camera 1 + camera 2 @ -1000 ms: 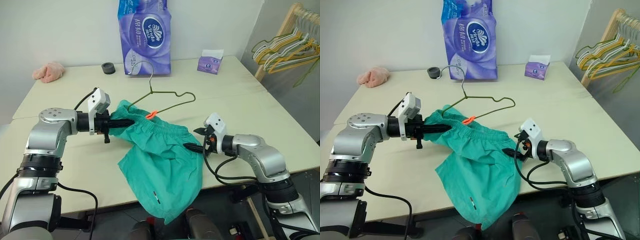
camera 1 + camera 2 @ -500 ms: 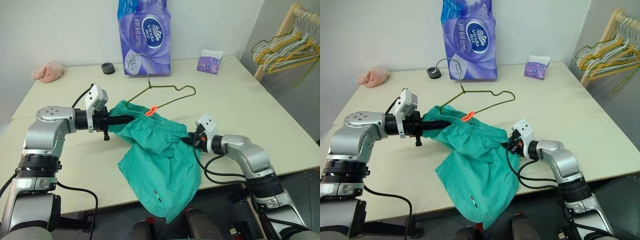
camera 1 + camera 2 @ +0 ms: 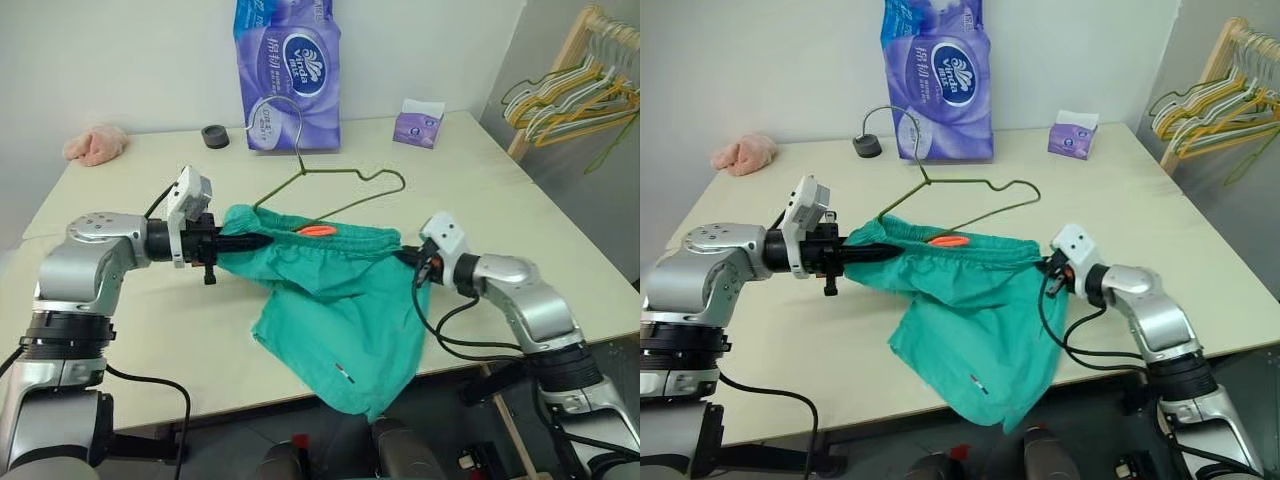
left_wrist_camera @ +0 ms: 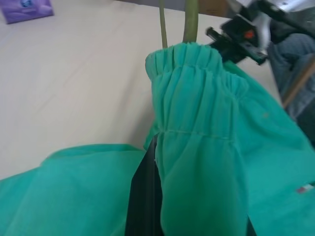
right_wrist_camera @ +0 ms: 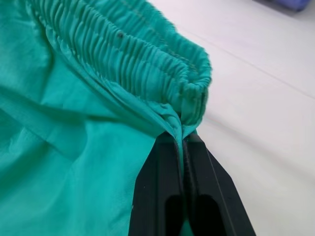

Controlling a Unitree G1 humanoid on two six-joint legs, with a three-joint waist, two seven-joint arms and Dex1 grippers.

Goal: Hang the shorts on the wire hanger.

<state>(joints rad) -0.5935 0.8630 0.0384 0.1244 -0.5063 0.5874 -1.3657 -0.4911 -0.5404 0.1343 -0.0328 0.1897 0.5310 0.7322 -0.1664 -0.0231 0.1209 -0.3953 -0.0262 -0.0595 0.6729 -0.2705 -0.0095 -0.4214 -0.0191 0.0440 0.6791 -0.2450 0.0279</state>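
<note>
- Now the left claw (image 3: 250, 241) is clamped on one end of the waistband of the shorts (image 3: 335, 300), its black fingers (image 4: 142, 206) buried in the teal fabric.
- Opposite it, the right claw (image 3: 408, 256) pinches the other end of the waistband, the gathered elastic squeezed between its two closed fingers (image 5: 162, 196).
- Between the two claws the waistband is stretched nearly straight above the tabletop (image 3: 520, 230), and the legs of the shorts hang down from it, draping over the tabletop's near edge.
- Just beyond the waistband, between the claws, the wire hanger (image 3: 335, 185) stands with its hook up; its lower wire runs behind the fabric near the left claw.
- A small orange tag (image 3: 317, 230) sits on the waistband, closer to the left claw than to the right.
</note>
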